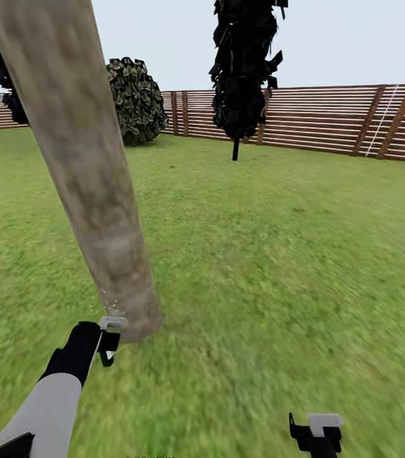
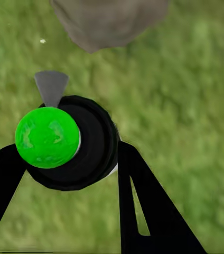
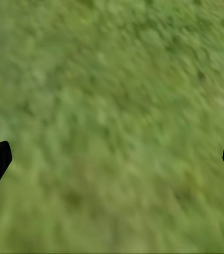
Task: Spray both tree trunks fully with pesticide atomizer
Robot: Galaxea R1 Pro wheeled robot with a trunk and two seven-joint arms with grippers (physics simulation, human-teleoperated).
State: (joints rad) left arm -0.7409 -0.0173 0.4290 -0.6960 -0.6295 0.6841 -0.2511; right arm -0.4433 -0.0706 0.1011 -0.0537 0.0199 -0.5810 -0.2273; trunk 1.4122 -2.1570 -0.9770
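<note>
The tree trunk (image 1: 81, 165) is cut off by the head view's top edge, so its foliage is not seen; in the left wrist view only its blurred base (image 2: 109, 21) is caught. The atomizer (image 2: 64, 140) is largely hidden in the head view by the left gripper (image 1: 108, 346), and its body below the green cap is concealed in the wrist view. A few pale specks (image 1: 110, 302) near the trunk's foot are too small to be identified, possibly pesticide. The right gripper (image 1: 317, 432) is cropped by the bottom edge. The lawn (image 3: 112, 106) is rendered as smeared blur.
</note>
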